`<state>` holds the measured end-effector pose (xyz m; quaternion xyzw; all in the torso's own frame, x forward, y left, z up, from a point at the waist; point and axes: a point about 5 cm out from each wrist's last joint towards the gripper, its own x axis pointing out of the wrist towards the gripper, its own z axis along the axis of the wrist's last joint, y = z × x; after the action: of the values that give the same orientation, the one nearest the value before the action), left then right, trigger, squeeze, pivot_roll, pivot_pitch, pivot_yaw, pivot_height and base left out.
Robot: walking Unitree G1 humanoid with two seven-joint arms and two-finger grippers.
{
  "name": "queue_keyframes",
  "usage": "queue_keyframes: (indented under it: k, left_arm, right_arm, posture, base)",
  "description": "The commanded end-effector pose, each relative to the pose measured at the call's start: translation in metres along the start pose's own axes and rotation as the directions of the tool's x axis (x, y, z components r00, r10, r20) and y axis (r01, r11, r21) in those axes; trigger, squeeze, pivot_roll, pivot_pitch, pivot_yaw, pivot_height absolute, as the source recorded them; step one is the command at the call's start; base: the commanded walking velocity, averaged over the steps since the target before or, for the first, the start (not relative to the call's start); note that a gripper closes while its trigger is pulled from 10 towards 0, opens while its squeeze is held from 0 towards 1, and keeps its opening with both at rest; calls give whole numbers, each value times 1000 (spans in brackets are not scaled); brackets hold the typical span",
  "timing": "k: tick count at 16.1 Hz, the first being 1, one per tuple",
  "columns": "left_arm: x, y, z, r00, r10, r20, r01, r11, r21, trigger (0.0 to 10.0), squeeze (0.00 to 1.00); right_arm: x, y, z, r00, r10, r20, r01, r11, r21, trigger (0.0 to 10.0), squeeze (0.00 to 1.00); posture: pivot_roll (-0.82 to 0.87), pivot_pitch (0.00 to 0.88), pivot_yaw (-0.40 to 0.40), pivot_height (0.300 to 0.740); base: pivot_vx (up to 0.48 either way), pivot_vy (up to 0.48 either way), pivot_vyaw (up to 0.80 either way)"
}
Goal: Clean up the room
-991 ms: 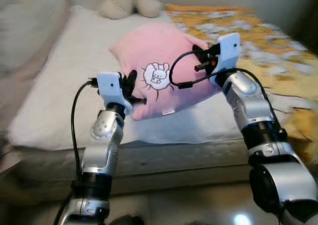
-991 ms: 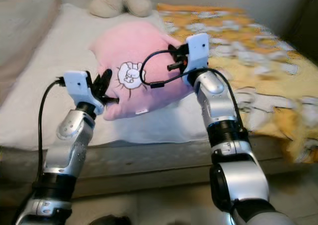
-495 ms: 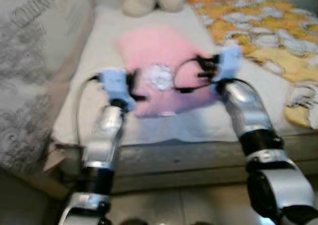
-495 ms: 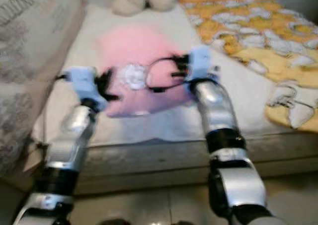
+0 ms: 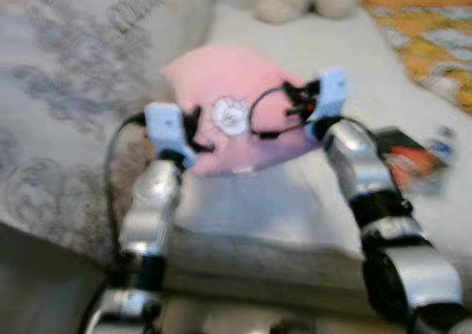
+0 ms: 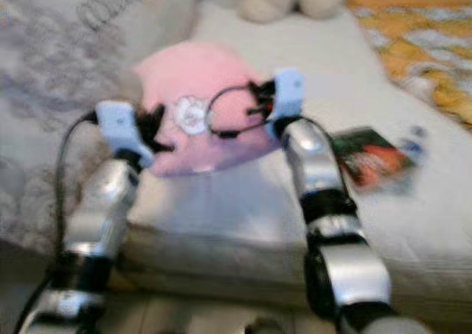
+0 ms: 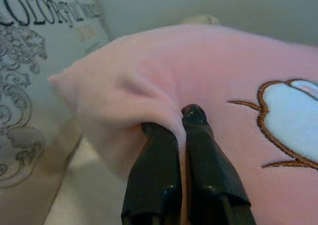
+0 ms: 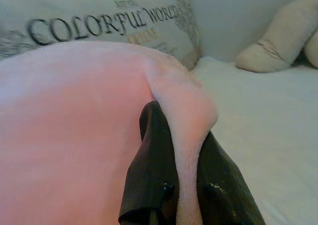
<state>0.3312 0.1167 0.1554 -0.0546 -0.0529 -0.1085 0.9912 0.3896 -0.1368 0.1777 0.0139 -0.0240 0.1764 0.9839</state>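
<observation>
Pink pillow (image 5: pixel 221 109) pinched by left gripper (image 7: pixel 181 120) and right gripper (image 8: pixel 176 135), one corner clamped in each. View has swung towards the grey printed cushion (image 5: pixel 81 68); transport is probably under way

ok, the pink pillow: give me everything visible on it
The pink plush square pillow looks soft and fleecy, with a white cloud-like patch outlined in brown embroidery on its face. It is held up above the white mattress, tilted, face toward the camera. The left gripper pinches one corner, the right gripper the opposite corner, jaws of both shut on folds of fabric. A grey printed cushion lies behind it.
</observation>
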Motion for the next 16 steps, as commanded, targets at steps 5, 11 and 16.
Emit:
queue_keyframes:
  k: [5, 11, 16]
  left_arm:
    - [3, 13, 11, 1000, -19, 21, 18, 998, 59, 0, 0]
    - [6, 17, 13, 999, -39, 7, 39, 994, 99, 0, 0]
    - [22, 34, 14, 991, -123, -45, 130, 971, 201, 0, 0]
  right_arm:
    - [3, 6, 10, 998, 13, 59, -13, 1000, -12, 0, 286]
    - [1, 6, 5, 999, 8, 53, -7, 1000, -8, 0, 286]
    - [1, 6, -3, 999, -28, 29, 27, 1000, 10, 0, 286]
  posture:
    - [-64, 0, 49, 740]
    - [-68, 0, 62, 740]
    - [-62, 0, 68, 740]
  base:
    - [288, 0, 0]
    - [0, 0, 0]
    - [0, 0, 0]
